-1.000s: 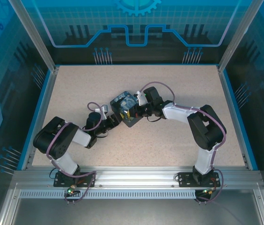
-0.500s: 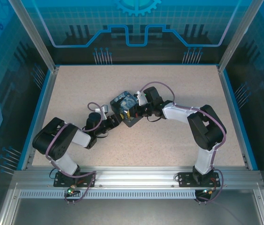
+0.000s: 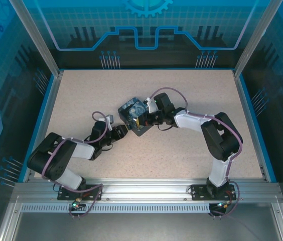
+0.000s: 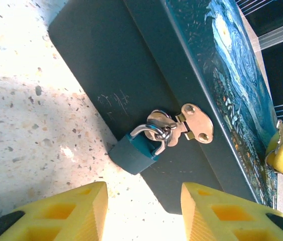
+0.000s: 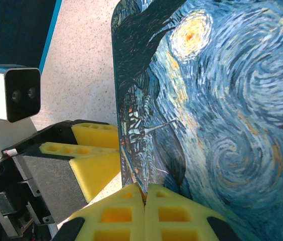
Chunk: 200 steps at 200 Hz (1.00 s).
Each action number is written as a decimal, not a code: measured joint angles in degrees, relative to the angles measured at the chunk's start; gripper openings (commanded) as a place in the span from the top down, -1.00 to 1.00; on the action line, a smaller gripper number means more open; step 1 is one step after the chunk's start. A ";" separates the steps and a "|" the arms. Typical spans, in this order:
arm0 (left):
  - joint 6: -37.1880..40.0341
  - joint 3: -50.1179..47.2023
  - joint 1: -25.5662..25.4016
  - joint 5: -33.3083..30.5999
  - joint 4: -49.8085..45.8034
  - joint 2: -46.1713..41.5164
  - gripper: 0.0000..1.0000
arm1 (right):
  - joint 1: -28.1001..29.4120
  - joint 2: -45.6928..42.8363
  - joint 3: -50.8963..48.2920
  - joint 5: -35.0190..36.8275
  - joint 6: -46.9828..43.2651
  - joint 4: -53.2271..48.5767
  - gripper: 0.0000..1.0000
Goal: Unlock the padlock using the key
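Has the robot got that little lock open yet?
Not yet. Nothing looks done: the padlock hangs shut through the tin's clasp. In hand: the left hand hovers open just before it, the right hand is closed at the tin's edge. Left: key in, turn, free the shackle.

Swirly painted tin [image 5: 222,100], metal hasp [image 4: 194,125], speckled table [image 3: 181,95]

Nothing legible anywhere: only faint scratched scribbles [image 4: 114,99] on the dark teal wall of the swirl-painted rectangular metal tin [image 4: 96,50], just above the small blue metal padlock [image 4: 134,155], and they're unreadable.
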 measured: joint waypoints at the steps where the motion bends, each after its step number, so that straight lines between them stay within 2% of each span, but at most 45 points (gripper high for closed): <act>1: 0.02 0.00 0.02 0.00 -0.07 -0.02 0.06 | 0.00 0.00 0.00 0.00 0.00 0.00 1.00; 40: 4.57 0.31 3.04 1.55 -2.67 -1.11 -0.08 | 0.00 0.00 0.00 0.00 -0.37 -0.07 1.00; 67: 7.30 1.29 4.63 4.13 -2.71 -0.15 -0.07 | -0.04 0.00 0.00 0.00 -0.39 -0.09 1.00; 131: 16.81 4.61 4.90 6.29 -5.27 1.97 -0.13 | -0.04 -0.04 0.00 0.00 -0.70 -0.15 1.00; 200: 20.52 7.72 4.76 8.39 -6.05 5.05 -0.02 | -0.04 -0.09 0.00 0.02 -0.81 -0.26 1.00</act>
